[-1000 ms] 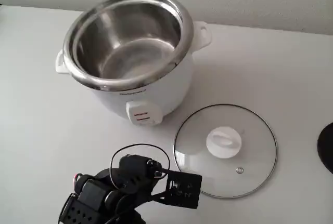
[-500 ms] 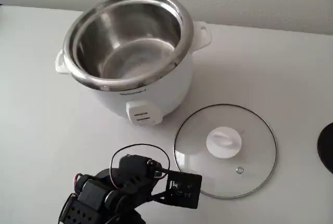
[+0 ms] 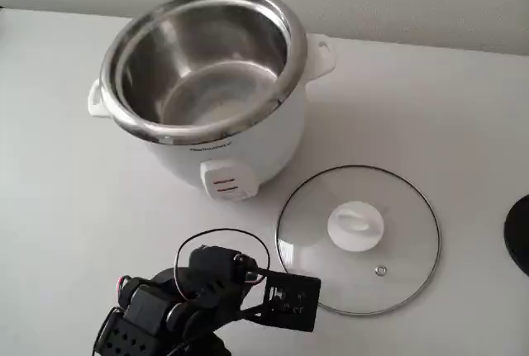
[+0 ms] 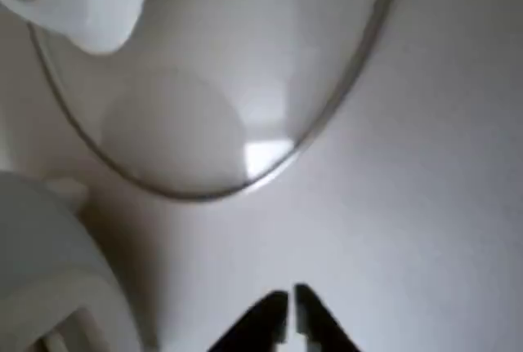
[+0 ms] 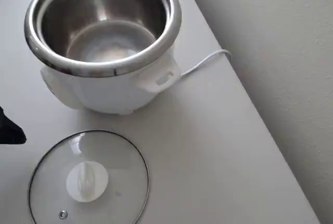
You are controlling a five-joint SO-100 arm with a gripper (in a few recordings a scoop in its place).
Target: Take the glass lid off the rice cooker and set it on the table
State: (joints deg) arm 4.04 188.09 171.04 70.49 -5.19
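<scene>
White tabletop and a pale wall are framing the scene, with the table (image 3: 463, 108) carrying everything. The rice cooker (image 3: 211, 83) is standing open toward the far left corner in the fixed view, its steel pot bare, while the glass lid (image 3: 357, 239) is lying flat on the surface toward the near edge, knob up, just beside the cooker's front. Judging by this, the placing step is looking done, and nothing further seems needed beyond the arm pulling clear. The gripper (image 4: 290, 319) is showing in the wrist view with its jaws pressed together on nothing, hovering just off the lid's rim. The overhead view is revealing a white power cord (image 5: 205, 63) trailing off the table's edge behind the cooker
</scene>
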